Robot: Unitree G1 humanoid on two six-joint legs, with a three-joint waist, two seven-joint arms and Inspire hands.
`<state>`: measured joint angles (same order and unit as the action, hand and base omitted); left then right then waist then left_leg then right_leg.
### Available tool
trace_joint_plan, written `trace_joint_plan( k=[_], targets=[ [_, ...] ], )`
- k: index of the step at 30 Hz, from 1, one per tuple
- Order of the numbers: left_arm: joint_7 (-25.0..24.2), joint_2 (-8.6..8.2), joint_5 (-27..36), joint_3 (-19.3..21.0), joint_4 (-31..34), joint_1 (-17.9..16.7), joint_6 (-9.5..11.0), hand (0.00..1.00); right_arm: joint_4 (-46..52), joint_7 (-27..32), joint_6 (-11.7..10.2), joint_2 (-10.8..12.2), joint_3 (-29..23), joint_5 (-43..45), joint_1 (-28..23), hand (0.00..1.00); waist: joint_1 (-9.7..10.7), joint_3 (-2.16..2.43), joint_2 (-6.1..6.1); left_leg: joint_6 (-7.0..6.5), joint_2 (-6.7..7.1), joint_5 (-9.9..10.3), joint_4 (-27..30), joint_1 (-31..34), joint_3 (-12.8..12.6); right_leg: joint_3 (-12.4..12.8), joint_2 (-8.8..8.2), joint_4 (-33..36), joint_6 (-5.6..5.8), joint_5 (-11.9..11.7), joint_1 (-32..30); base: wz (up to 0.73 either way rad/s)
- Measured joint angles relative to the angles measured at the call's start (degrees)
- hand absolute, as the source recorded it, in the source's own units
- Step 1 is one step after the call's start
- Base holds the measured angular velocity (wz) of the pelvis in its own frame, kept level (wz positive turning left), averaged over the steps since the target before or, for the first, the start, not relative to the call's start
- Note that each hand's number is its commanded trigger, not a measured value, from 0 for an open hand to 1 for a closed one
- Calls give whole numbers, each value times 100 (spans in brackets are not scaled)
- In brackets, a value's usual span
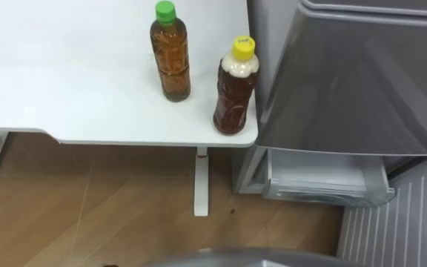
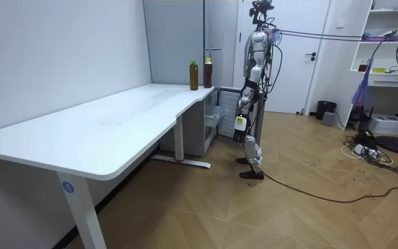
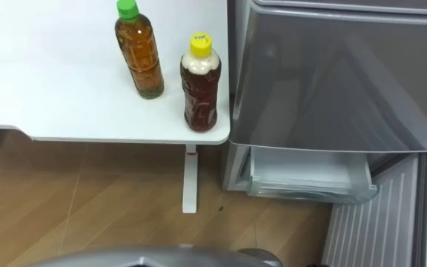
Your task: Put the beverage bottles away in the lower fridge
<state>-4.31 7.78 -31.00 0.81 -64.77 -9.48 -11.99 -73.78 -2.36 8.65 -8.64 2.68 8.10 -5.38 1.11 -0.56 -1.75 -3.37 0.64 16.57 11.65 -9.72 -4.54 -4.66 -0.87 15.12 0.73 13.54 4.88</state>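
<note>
Two drinks stand upright near the white table's right corner. One is a tea bottle with a green cap; the other is a darker bottle with a yellow cap, closer to the edge and next to the grey fridge. The fridge's lower compartment is open and shows a clear drawer. In the room view I stand facing the table corner and fridge, about a step away. My left hand hangs at my side, well away from the green-capped bottle and the yellow-capped bottle.
The lower fridge door swings out to my right, its ribbed inner side facing me. A white table leg stands just left of the fridge. Wooden floor lies under and before the table.
</note>
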Motion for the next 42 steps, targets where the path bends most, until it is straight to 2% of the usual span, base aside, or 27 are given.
trace_joint_plan(
  k=[10, 17, 23, 26, 29, 31, 34, 37, 41, 42],
  targets=[
    [8, -37, 7, -62, -34, -7, 23, 0, -2, -39, 5, -5, -2, 9, -18, 0, 0, 1, 34, 2, -16, 1, -31, -1, 20, -50, 10, -47, -2, -9, 32, 2],
    [180, -39, 543, 75, -62, 7, 18, 0, -102, -161, 17, -33, 6, -149, -28, 0, 26, 8, 101, 3, -20, 2, -61, 3, 114, -134, 14, -158, -1, -40, 95, 5],
    [674, -80, 1719, 509, -59, -74, 23, 0, -236, -145, 23, -27, -14, -176, -24, 0, -10, 3, 145, 4, -21, 1, -94, -62, 160, -181, 21, -272, 1, -56, 196, 3],
    [935, -96, 2380, 916, -58, -82, 61, 0, -255, -161, 26, -27, -80, -163, -16, 0, -23, 3, 136, 3, -18, 0, -100, -86, 163, -181, 15, -273, 1, -55, 210, 0],
    [1252, -101, 3377, 1136, -20, -109, 124, 0, -284, -164, 57, -29, -170, -195, -21, 0, -51, 7, 138, 2, -3, 0, -94, -106, 162, -153, 8, -281, 7, -52, 201, -3],
    [1524, -106, 4181, 1393, 18, -133, 197, 0, -302, -160, 99, -29, -192, -285, -50, 0, -157, 18, 164, 2, -3, 0, -93, -136, 156, -120, 10, -278, 11, -56, 234, -11],
    [1857, -104, 4970, 1798, 166, -144, 295, 0, -310, -163, 132, -38, -282, -291, -66, 0, -217, 19, 179, 2, -2, 0, -102, -229, 176, -89, 14, -262, 12, -55, 279, -4],
    [2283, -87, 5439, 2135, 468, -169, 418, 0, -311, -210, 135, -39, -399, -273, -110, 0, -300, 17, 179, 0, 3, 1, -176, -281, 263, -95, 27, -247, 12, -56, 305, 3],
    [2821, -67, 5864, 2219, 1197, -316, 586, 0, -209, -211, 133, -53, -464, -295, -187, 0, -309, 13, 164, -1, 3, 2, -200, -268, 316, -143, 22, -234, 8, -58, 304, 5],
    [3022, -65, 5908, 2280, 1403, -338, 659, 0, -152, -210, 132, -68, -520, -287, -214, 0, -312, 34, 198, -1, 3, 1, -198, -256, 315, -145, 23, -234, 8, -58, 290, 0]
  ],
)
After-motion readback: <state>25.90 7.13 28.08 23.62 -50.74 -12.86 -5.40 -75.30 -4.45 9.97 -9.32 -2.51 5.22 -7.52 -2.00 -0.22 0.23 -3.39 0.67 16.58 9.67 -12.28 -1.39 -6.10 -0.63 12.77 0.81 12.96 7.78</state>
